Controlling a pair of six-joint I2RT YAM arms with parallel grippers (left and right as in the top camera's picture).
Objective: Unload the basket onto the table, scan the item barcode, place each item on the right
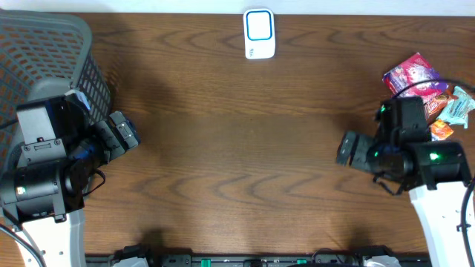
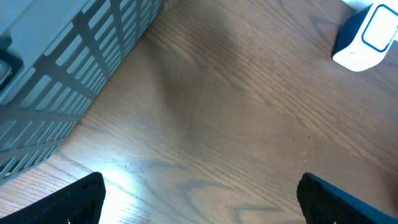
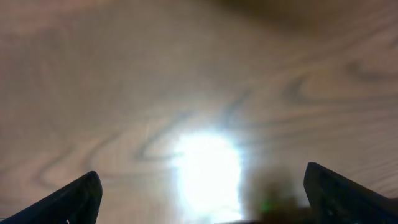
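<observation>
A white scanner with a blue-ringed face [image 1: 259, 34] stands at the table's far edge, middle; the left wrist view has it at top right [image 2: 367, 38]. Several snack packets lie in a pile at the right edge: a pink one [image 1: 413, 75], with orange and light-blue ones [image 1: 448, 111] partly behind the right arm. No barcode is visible. My left gripper [image 1: 128, 133] hovers at the left, open, with only bare wood between its fingers [image 2: 74, 200]. Left of the pile, my right gripper [image 1: 345, 148] is open over bare wood too, its fingertips [image 3: 345, 196] wide apart.
A grey slatted basket [image 1: 44, 52] fills the far left corner, right beside the left arm, and its wall shows in the left wrist view [image 2: 62, 74]. Brown wood table [image 1: 237, 148] lies between the arms. Glare marks the wood under the right gripper.
</observation>
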